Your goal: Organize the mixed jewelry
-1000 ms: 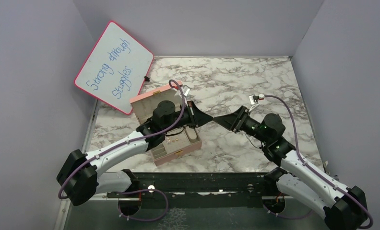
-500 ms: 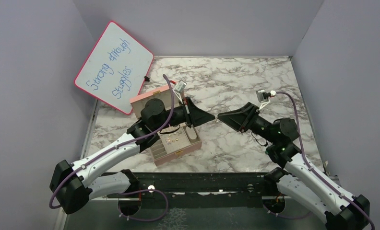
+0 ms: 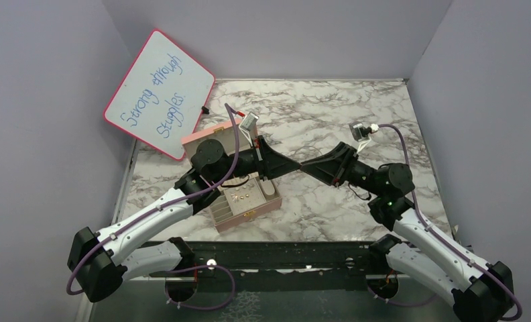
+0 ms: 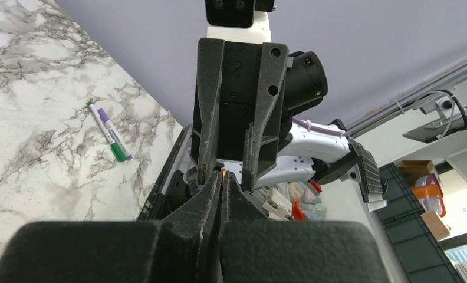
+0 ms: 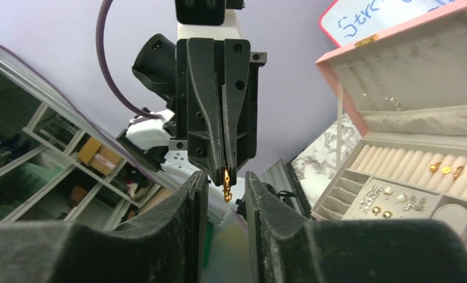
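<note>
My left gripper (image 3: 293, 165) and right gripper (image 3: 308, 165) meet tip to tip in the air to the right of the open pink box (image 3: 266, 207). The left gripper (image 4: 222, 177) is shut on a tiny gold jewelry piece (image 5: 226, 183) that hangs from its tips. The right gripper (image 5: 226, 174) is open, with one finger on each side of that piece and not touching it. More gold and silvery pieces (image 5: 390, 203) lie in the box's compartments, and gold studs (image 5: 446, 170) sit in its ring rolls.
A pink-framed whiteboard (image 3: 159, 94) leans at the back left behind the box's raised lid (image 3: 212, 149). A green-and-white pen (image 4: 109, 131) lies on the marble table (image 3: 357, 107) near its right edge. Grey walls enclose three sides.
Both wrists have lifted and tilted, and the left arm's elbow has shifted left. The gripper tips parted slightly half a second ago and now meet again.
</note>
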